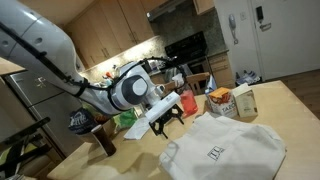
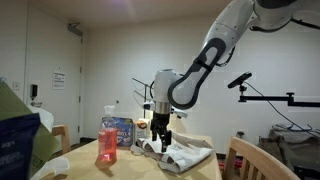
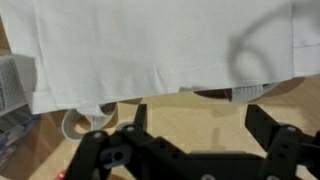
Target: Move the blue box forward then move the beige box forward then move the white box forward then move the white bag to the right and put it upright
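Note:
The white bag lies flat on the wooden table, and it fills the top of the wrist view. One loop handle curls out below its hem. My gripper stands open just off the bag's edge, with only bare table between its fingers. In both exterior views the gripper hangs low beside the bag. The beige box and the white box with its orange face stand behind the bag. The blue box stands behind a red soap bottle.
A green bag and a dark cup sit at the table's left end behind my arm. A printed carton shows at the wrist view's left edge. A wooden chair back stands by the table, with kitchen cabinets behind.

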You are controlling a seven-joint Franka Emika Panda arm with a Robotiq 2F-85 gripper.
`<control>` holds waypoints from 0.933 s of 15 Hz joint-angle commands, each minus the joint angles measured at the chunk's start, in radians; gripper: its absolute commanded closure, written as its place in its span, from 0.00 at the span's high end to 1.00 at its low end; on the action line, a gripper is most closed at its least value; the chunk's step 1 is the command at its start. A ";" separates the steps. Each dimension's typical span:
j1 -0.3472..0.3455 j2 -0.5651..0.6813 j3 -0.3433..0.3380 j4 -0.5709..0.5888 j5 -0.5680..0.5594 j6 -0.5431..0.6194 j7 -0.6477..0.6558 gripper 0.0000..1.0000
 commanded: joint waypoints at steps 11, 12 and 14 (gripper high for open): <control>0.046 0.004 -0.008 0.006 0.013 -0.201 -0.056 1.00; 0.045 0.007 -0.008 0.009 0.014 -0.210 -0.059 1.00; 0.042 0.015 -0.004 0.017 0.016 -0.223 -0.066 1.00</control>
